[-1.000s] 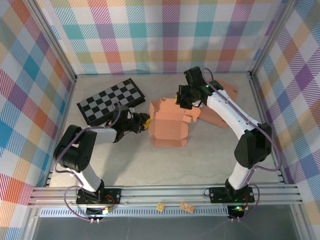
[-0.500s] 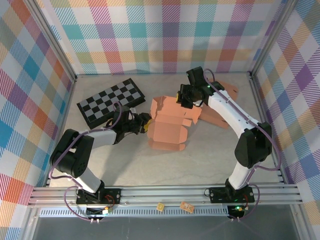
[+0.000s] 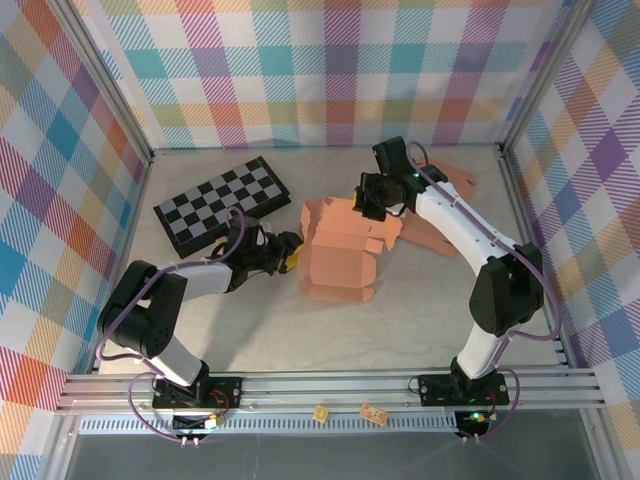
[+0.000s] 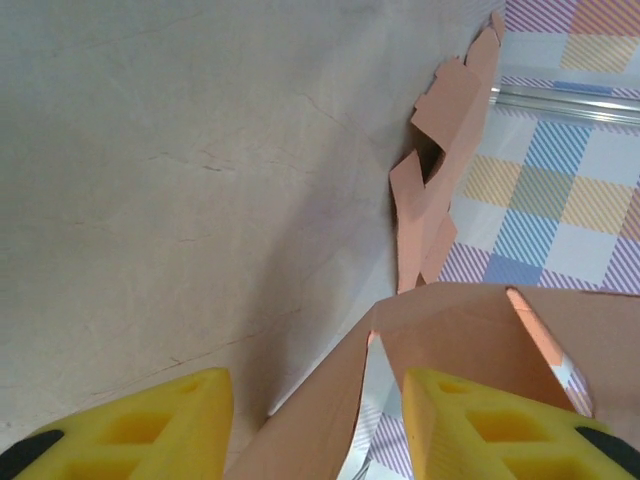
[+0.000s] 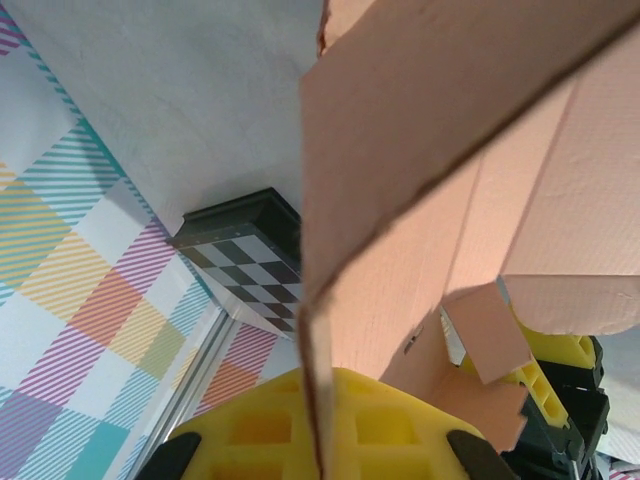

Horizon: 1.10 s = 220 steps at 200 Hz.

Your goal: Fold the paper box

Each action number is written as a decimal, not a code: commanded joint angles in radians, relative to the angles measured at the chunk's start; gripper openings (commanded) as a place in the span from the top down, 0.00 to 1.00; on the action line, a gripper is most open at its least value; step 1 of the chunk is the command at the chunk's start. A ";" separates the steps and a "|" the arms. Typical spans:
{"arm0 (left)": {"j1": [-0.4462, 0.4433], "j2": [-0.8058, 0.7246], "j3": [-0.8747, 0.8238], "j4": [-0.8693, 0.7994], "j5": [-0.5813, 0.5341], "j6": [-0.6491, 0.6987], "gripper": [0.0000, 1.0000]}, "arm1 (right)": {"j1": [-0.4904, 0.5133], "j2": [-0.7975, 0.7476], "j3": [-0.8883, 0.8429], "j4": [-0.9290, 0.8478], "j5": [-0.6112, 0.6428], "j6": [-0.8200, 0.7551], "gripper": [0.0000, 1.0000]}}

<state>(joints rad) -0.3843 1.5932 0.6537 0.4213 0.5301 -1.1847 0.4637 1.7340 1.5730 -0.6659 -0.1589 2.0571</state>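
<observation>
Left end effector (image 3: 291,254) at the near-left edge of the paper box (image 3: 338,265): fingers apart, side flap (image 4: 320,425) loose between them, nothing gripped. Box sits mid surface (image 3: 430,310), walls partly raised, flaps untucked. Right end effector (image 3: 368,200) pinches the far panel (image 5: 400,200). Judged roughly half folded.

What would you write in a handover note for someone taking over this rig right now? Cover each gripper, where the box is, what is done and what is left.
Left gripper: open, jaws astride a flap edge on the left side of the paper box, not clamped.
Right gripper: shut on a panel at the box's far side.
Box: mid-table, right of the chessboard; flat blanks lie to its right.
Done: body partly folded up.
Left: flaps hang loose; probably tuck them in and close the box.
</observation>
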 commanded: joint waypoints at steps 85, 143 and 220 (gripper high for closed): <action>0.018 0.013 -0.032 0.167 0.001 -0.030 0.49 | -0.008 0.022 -0.002 -0.001 -0.023 -0.002 1.00; -0.012 -0.007 -0.055 0.142 0.024 0.001 0.49 | -0.012 0.031 -0.009 0.029 -0.028 0.015 1.00; -0.022 -0.036 -0.090 0.151 0.029 0.052 0.49 | -0.016 0.025 -0.025 0.049 -0.033 0.024 1.00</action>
<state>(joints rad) -0.3988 1.5845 0.5850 0.5339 0.5411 -1.1687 0.4564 1.7508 1.5639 -0.6281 -0.1703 2.0628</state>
